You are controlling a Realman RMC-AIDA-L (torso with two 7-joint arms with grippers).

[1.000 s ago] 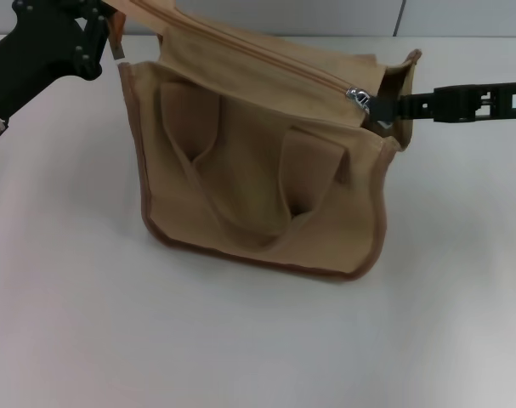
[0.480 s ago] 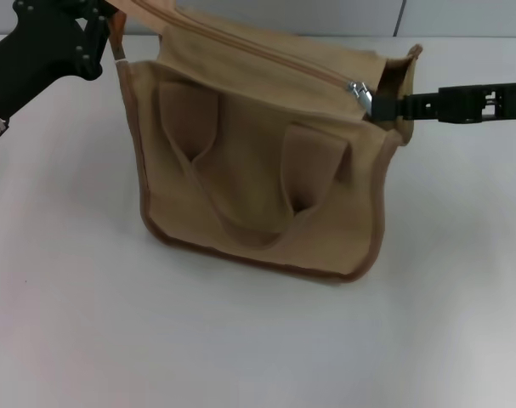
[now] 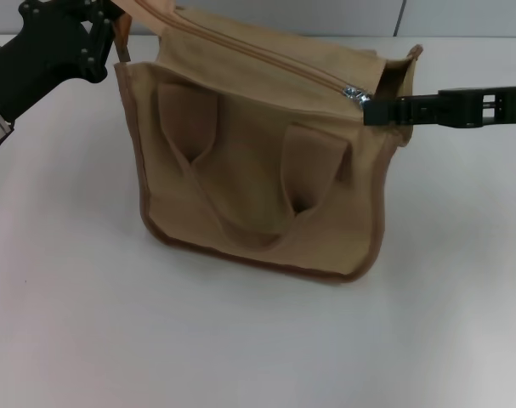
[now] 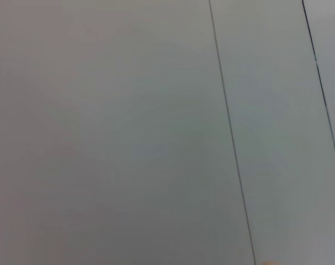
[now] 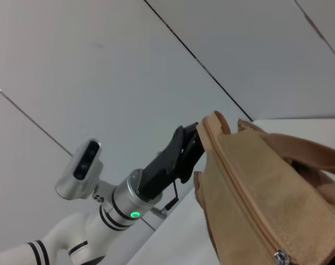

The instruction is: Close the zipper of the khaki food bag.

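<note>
The khaki food bag (image 3: 249, 170) stands on the white table with its strap handles lying against the near side. The zipper (image 3: 266, 58) runs along its top edge, and its teeth are joined from the left end up to the silver pull tab (image 3: 353, 92) near the right end. My left gripper (image 3: 113, 30) is shut on the bag's top left corner and holds it up. My right gripper (image 3: 368, 110) reaches in from the right and is opening at the pull tab. The right wrist view shows the bag (image 5: 255, 182), the pull tab (image 5: 278, 256) and the left gripper (image 5: 192, 146).
The white table (image 3: 113, 340) spreads out in front of and beside the bag. A grey panelled wall (image 4: 128, 138) stands behind it. The bag's right end gapes open just past the pull tab.
My right gripper has hardly moved at the pull tab. The bag's top edge shifted slightly. The left gripper has kept its hold.
</note>
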